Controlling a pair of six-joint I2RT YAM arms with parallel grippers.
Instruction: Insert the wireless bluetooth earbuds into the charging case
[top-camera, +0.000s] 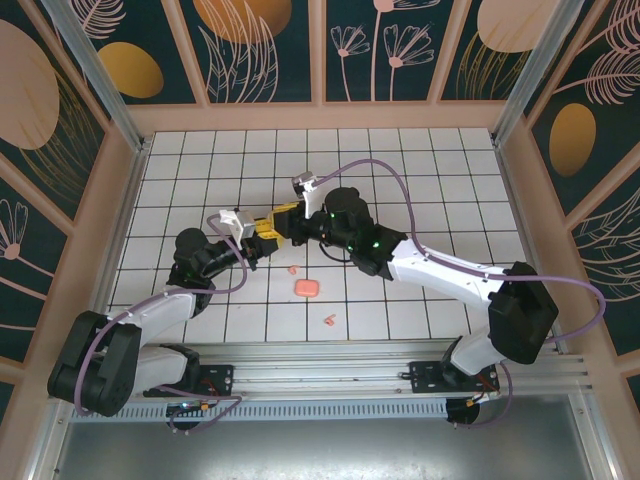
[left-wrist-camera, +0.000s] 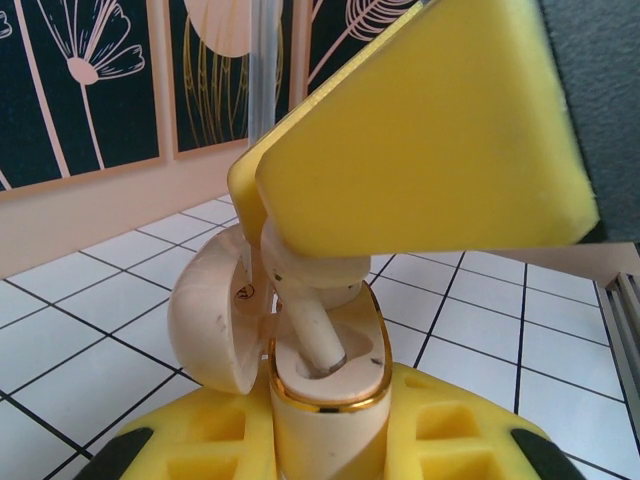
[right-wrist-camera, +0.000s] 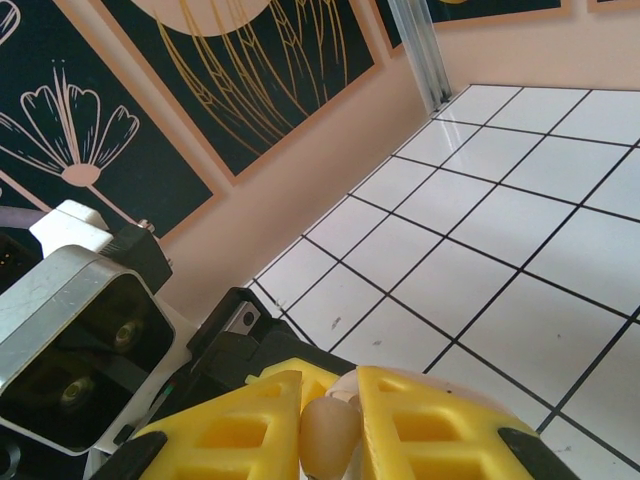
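My left gripper (left-wrist-camera: 325, 445) is shut on a cream charging case (left-wrist-camera: 322, 388) with a gold rim, holding it upright with its lid (left-wrist-camera: 210, 315) swung open to the left. A cream-white earbud (left-wrist-camera: 310, 325) stands with its stem in one socket of the case. My right gripper (right-wrist-camera: 330, 425) is shut on that earbud (right-wrist-camera: 328, 438), and its yellow fingers (left-wrist-camera: 430, 140) come down over the case. The two grippers meet above mid-table, left (top-camera: 262, 233) and right (top-camera: 286, 222). Two salmon-pink earbuds (top-camera: 291, 268) (top-camera: 328, 321) lie loose on the tiles.
A closed pink case (top-camera: 307, 287) lies on the white tiled floor (top-camera: 420, 170) between the two pink earbuds, just in front of the grippers. Patterned walls and aluminium posts (top-camera: 95, 75) enclose the floor. The left wrist camera housing (right-wrist-camera: 75, 340) sits close beside my right fingers.
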